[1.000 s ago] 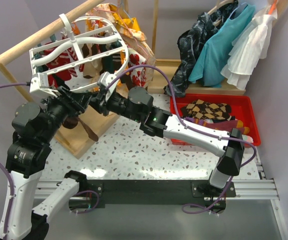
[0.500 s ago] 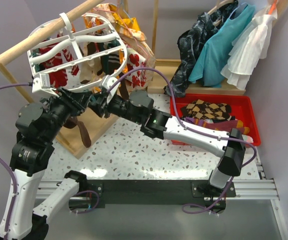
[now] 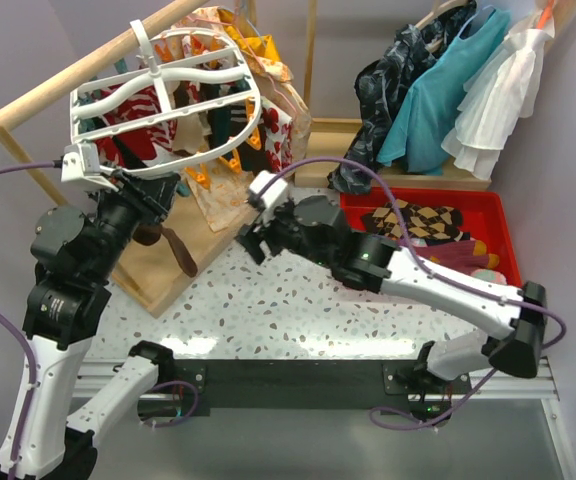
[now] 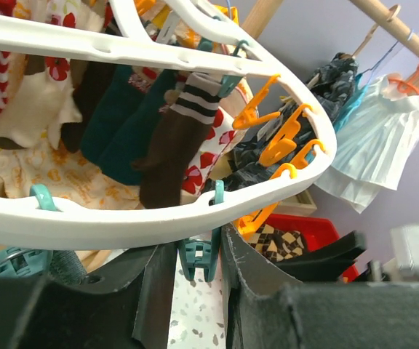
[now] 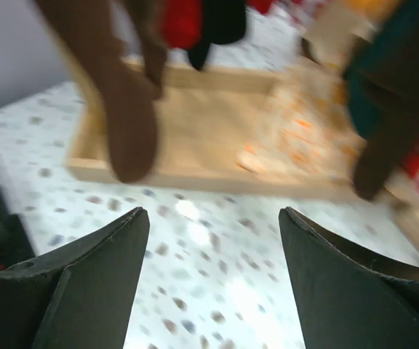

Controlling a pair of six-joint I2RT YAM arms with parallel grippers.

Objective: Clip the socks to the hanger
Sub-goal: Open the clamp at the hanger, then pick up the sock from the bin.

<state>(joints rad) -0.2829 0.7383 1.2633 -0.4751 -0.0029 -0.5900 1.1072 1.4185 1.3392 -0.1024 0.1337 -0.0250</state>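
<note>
Right gripper (image 3: 251, 243) back; socks (image 3: 418, 222) in red bin (image 3: 488, 205)

We find the right gripper (image 5: 213, 214) with its two dark fingers (image 5: 86, 283) set wide apart and nothing between them. Below them lies a white speckled tabletop (image 5: 195, 283), and beyond it a pale wooden base frame (image 5: 209, 153). A long brown sock (image 5: 126, 123) hangs at far left, a dark teal sock (image 5: 384, 80) at far right. The view is blurred, and we cannot identify the red and black fabric (image 5: 195, 18) at the top edge.
</note>
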